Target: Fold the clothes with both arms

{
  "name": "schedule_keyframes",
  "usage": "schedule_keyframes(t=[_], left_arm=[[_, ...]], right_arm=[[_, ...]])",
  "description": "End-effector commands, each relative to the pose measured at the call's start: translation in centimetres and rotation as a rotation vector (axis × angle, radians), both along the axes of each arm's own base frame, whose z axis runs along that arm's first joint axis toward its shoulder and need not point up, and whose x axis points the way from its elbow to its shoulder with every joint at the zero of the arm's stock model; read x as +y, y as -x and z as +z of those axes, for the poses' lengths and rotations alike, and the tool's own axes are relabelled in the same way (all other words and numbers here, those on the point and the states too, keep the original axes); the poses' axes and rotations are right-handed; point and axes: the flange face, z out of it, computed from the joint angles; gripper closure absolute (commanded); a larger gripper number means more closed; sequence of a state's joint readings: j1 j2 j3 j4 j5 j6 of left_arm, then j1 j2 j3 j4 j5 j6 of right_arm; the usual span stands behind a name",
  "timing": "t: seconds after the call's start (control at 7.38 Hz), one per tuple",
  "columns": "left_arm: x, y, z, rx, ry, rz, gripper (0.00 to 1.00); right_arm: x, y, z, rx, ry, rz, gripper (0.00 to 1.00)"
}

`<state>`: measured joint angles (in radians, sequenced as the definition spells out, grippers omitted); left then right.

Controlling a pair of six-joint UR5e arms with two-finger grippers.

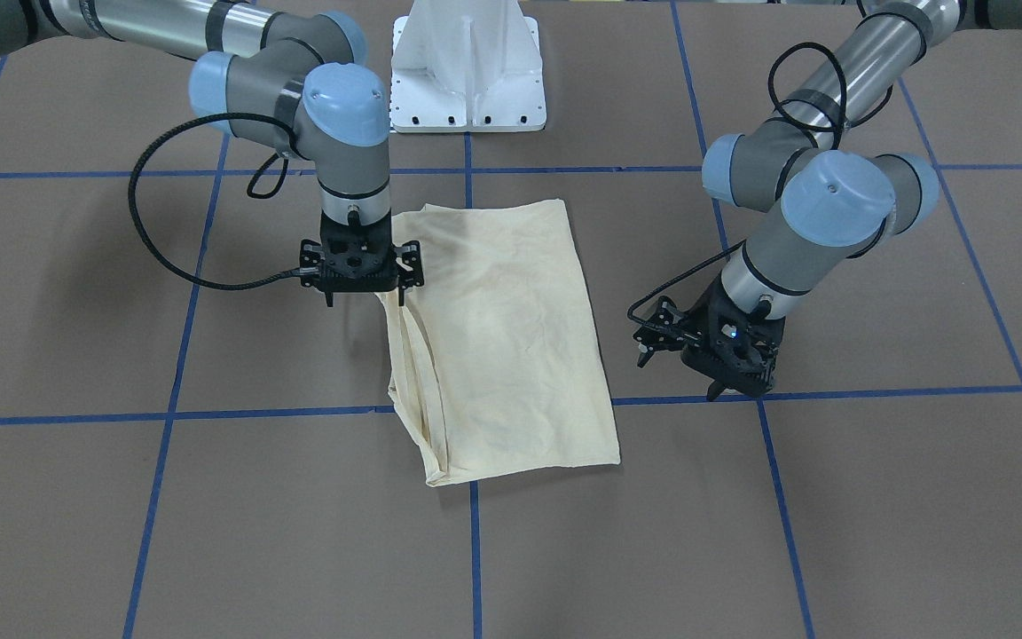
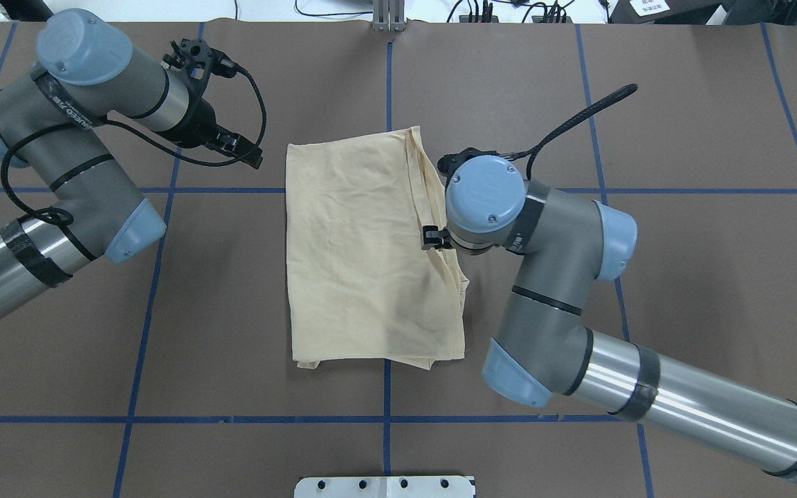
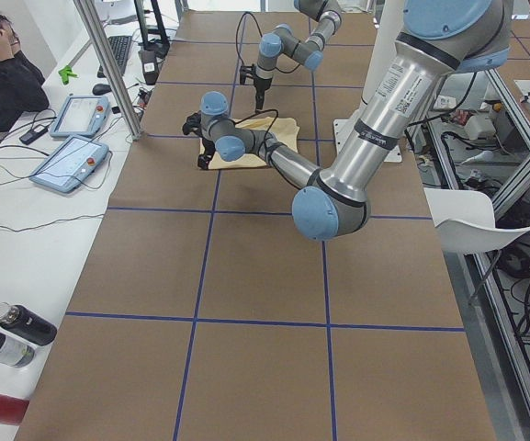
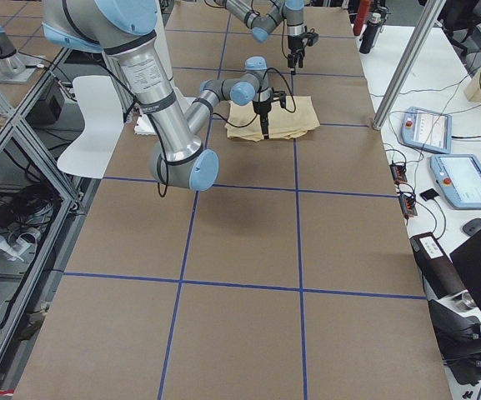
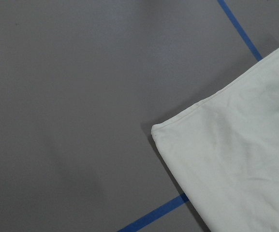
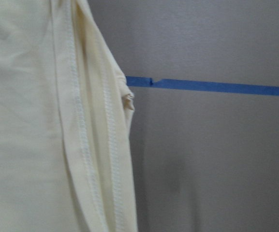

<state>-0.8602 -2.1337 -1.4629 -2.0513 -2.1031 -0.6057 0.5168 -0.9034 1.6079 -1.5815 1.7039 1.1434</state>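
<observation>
The cream-yellow shirt [image 1: 502, 337] lies folded into a tall rectangle in the middle of the table [image 2: 357, 256], print and label hidden. My right gripper [image 1: 365, 300] points straight down over the shirt's edge on the robot's right. Its fingers look open and straddle that hem, one over bare table and one over cloth. The right wrist view shows the layered, stitched edge of the shirt [image 6: 28, 121] lying flat. My left gripper [image 1: 740, 390] hangs tilted above bare table beside the shirt's other long side, apart from it, apparently open and empty. The left wrist view shows one shirt corner [image 5: 236, 164].
Blue tape lines [image 1: 280, 413] grid the brown table. The white pedestal base [image 1: 467, 71] stands at the robot's side. A person [image 3: 3, 73] sits at a side bench with pendants [image 3: 67, 161] and bottles [image 3: 12, 331]. A steel post [image 4: 403, 58] rises by the table edge.
</observation>
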Motion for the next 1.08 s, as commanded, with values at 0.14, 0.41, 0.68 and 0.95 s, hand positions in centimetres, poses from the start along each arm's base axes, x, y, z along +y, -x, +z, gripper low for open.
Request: schedule_keyframes(t=[0.14, 0.41, 0.68, 0.95], left_arm=[[0.1, -0.3, 0.1, -0.001, 0.001, 0.004, 0.00], [0.1, -0.3, 0.2, -0.003, 0.002, 0.005, 0.00], [0.2, -0.4, 0.5, -0.005, 0.003, 0.007, 0.00], [0.3, -0.5, 0.6, -0.006, 0.005, 0.009, 0.00]], right_arm=[[-1.0, 4.7, 0.6, 0.058, -0.023, -0.135, 0.00], [-0.9, 4.6, 1.3, 0.086, -0.040, -0.174, 0.00], [-2.0, 3.0, 1.5, 0.148, -0.050, -0.211, 0.00], [-2.9, 0.9, 3.7, 0.171, -0.038, -0.194, 0.01]])
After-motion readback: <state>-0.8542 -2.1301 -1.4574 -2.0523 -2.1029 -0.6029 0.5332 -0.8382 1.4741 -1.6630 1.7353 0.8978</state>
